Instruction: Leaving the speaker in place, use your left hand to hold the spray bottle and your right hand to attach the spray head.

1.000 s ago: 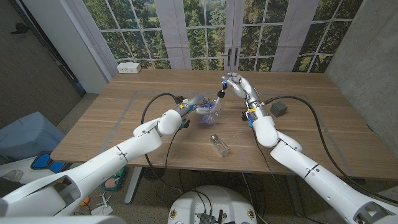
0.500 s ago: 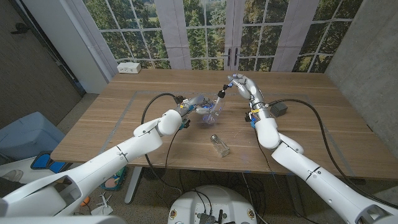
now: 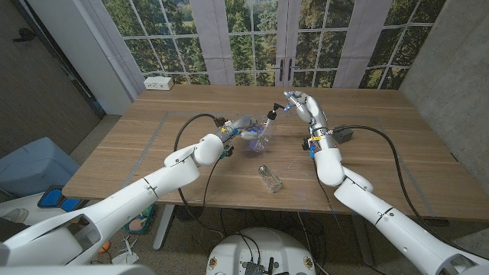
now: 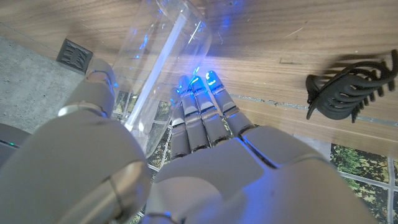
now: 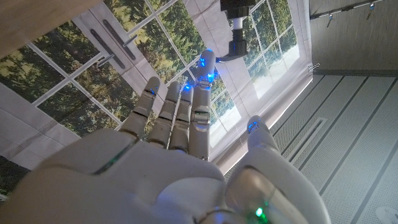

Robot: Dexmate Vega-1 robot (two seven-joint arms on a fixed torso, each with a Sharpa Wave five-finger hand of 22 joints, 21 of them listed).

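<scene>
Wooden table (image 3: 191, 164) before tall windows. Left hand (image 3: 243, 128) gripped spray bottle (image 3: 258, 134), tilted above table centre. Right hand (image 3: 302, 105) was empty, part open, just beside spray head. Head sat on bottle neck; attachment judged nearly done.

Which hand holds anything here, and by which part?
The left hand grips the clear spray bottle around its body. The right hand is open, holding nothing.
</scene>
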